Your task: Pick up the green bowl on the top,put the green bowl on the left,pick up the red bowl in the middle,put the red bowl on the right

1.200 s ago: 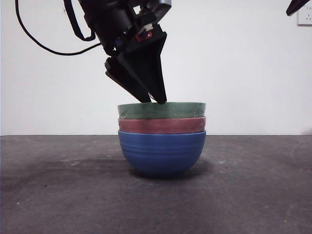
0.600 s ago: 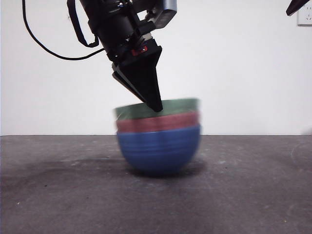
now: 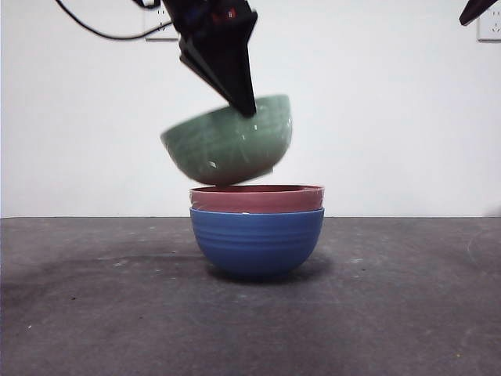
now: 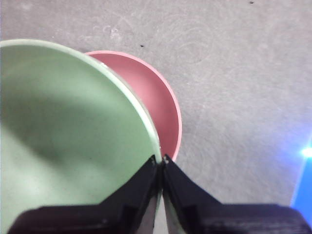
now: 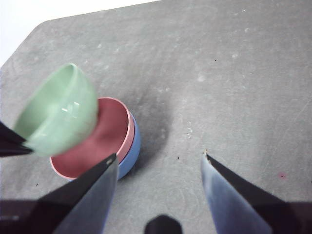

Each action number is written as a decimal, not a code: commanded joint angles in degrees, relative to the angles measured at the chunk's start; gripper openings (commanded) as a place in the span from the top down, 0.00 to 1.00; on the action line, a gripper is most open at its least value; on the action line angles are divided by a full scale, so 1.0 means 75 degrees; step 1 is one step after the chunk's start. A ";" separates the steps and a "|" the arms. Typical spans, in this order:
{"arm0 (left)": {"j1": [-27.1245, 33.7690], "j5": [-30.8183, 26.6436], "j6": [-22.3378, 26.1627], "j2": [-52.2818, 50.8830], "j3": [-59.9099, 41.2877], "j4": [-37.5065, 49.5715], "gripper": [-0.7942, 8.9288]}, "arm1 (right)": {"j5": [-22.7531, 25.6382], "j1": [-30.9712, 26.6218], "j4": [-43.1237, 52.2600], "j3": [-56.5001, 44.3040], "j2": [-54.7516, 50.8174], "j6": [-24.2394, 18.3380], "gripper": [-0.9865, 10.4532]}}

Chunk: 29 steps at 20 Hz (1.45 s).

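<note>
My left gripper [image 3: 244, 108] is shut on the rim of the green bowl [image 3: 227, 142] and holds it tilted just above the stack. The left wrist view shows its jaws [image 4: 160, 160] pinching the green bowl's [image 4: 63, 136] rim. The red bowl [image 3: 257, 199] sits nested in the blue bowl [image 3: 257, 241] on the table's middle; part of it shows under the green bowl in the left wrist view [image 4: 151, 97]. My right gripper [image 5: 158, 158] is open and empty, high above the table to the right. The green bowl [image 5: 56, 114] and the red bowl [image 5: 92, 144] show in its view.
The dark grey table [image 3: 407, 298] stretches to both sides of the stack. A white wall stands behind, with a socket [image 3: 489, 27] at the top right. The right arm shows as a black tip [image 3: 476, 11] at the top right corner.
My left gripper closed on the green bowl's rim, jolted the stack, then lifted the green bowl up off the red bowl, tilted. The red and blue bowls have settled again.
</note>
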 commanded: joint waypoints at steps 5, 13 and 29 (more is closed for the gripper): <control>0.0210 -0.0915 -0.1099 -0.0769 0.1093 -0.1040 0.93 | 0.0006 0.0012 0.0023 0.0023 0.0003 0.0023 0.67; 0.1495 -0.0586 -0.1708 -0.2524 -0.0982 -0.1352 0.93 | 0.0006 0.0012 0.0020 0.0023 0.0003 0.0023 0.67; 0.1606 -0.0574 -0.1629 -0.1361 -0.4284 0.1929 0.93 | 0.0006 0.0012 0.0047 0.0023 0.0006 0.0108 0.67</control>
